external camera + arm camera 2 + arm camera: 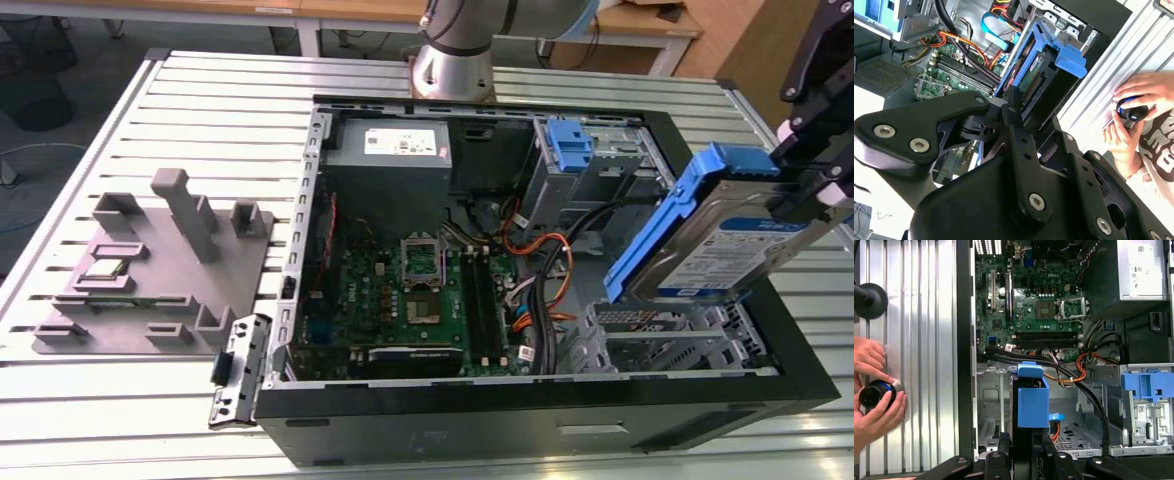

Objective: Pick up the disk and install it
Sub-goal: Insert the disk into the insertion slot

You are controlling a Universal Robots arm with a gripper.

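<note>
At the exterior view's right, over the open computer case (534, 415), grips the disk (714, 250) by its upper end, with the gripper (801, 195) closed on it. Holds it tilted, lower end near the drive cage (667, 340).

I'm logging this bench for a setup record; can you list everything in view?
Table: one, silver, under everything.
Case: one, black, open, on table.
Motherboard: one, green, inside case.
Power supply: one, grey, inside case.
Latch: one, blue, inside case.
Cables: several, orange and black, inside case.
Fixture: one, grey, exterior view's left of case.
Bracket: one, dark, beside case.
Disk: one, silver, blue rails, tilted over case.
Round object: one, black and blue, between hands.
Hands: two, on table beside case.
Arm: one, grey, behind case.
Claw: one, black, shut on disk.
</note>
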